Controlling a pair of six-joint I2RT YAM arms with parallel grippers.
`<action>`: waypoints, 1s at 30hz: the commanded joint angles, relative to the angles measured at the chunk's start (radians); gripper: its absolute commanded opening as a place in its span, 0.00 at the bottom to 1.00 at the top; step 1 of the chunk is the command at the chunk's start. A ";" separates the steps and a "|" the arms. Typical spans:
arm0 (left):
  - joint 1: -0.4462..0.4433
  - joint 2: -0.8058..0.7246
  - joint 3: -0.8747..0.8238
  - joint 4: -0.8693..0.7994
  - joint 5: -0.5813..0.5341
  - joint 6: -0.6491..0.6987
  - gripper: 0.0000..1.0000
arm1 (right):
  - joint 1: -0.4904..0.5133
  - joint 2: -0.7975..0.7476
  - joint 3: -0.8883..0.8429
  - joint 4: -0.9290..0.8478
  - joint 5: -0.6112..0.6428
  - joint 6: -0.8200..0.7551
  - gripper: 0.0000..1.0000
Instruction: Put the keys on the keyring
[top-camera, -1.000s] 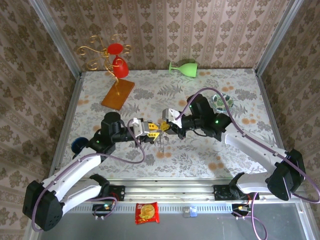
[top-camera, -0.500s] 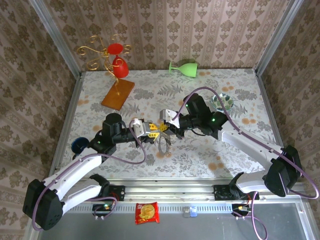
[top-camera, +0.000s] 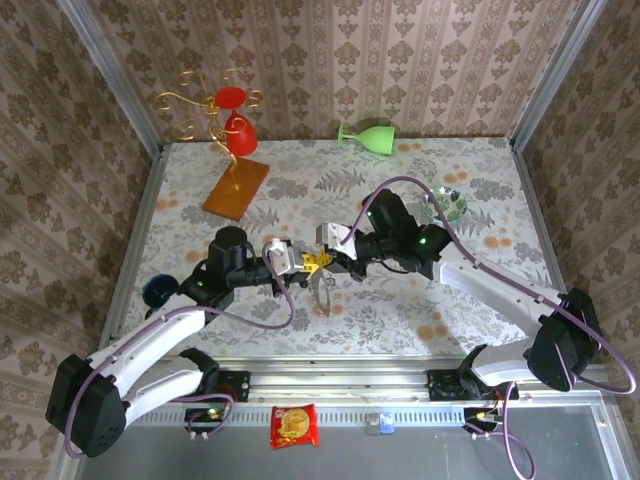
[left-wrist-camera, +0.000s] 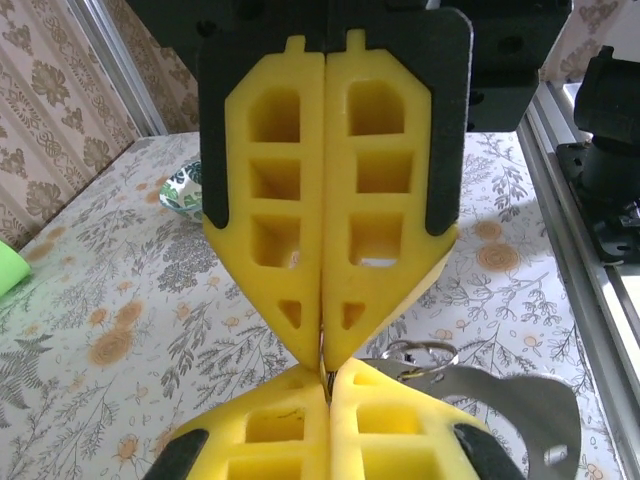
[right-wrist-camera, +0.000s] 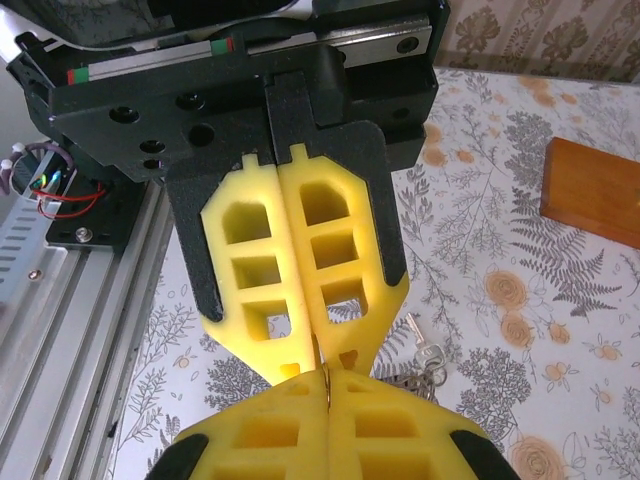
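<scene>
Keyring (top-camera: 323, 292) with keys (right-wrist-camera: 428, 358) dangles above the worktop (top-camera: 420, 300), pinched by the closed right gripper (right-wrist-camera: 327, 385). Left gripper (left-wrist-camera: 328, 385), slightly apart earlier, has now closed, tip to tip with the right. Small green-patterned dish (top-camera: 444, 205) shows beside the right arm, as earlier; contents unclear.

Pads (left-wrist-camera: 280, 430) on the left hand (left-wrist-camera: 327, 378) look like yellow foam or soft rubber, matt, a bit grainy, same on the right hand (right-wrist-camera: 327, 378). Shells behind them are matt black plastic. The keys (right-wrist-camera: 425, 352) are shiny silvery metal. The surface (top-camera: 400, 310) has a flat floral-print covering, cloth or paper, can't tell. The stand's base (top-camera: 236, 188) looks like smooth orange-brown wood, its curly arms (top-camera: 190, 105) glossy gold metal. The rail (right-wrist-camera: 70, 300) is dull brushed aluminium. The snack packet (top-camera: 295, 425) is glossy.
</scene>
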 joint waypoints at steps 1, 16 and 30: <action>-0.009 0.007 -0.002 0.027 0.019 0.010 0.00 | 0.030 0.007 0.015 0.067 -0.077 0.018 0.00; -0.047 -0.022 -0.075 0.112 -0.043 0.082 0.00 | -0.044 -0.162 -0.209 0.136 0.035 -0.096 0.35; -0.056 -0.019 -0.078 0.101 -0.031 0.091 0.00 | 0.020 -0.105 -0.219 0.195 0.134 -0.098 0.24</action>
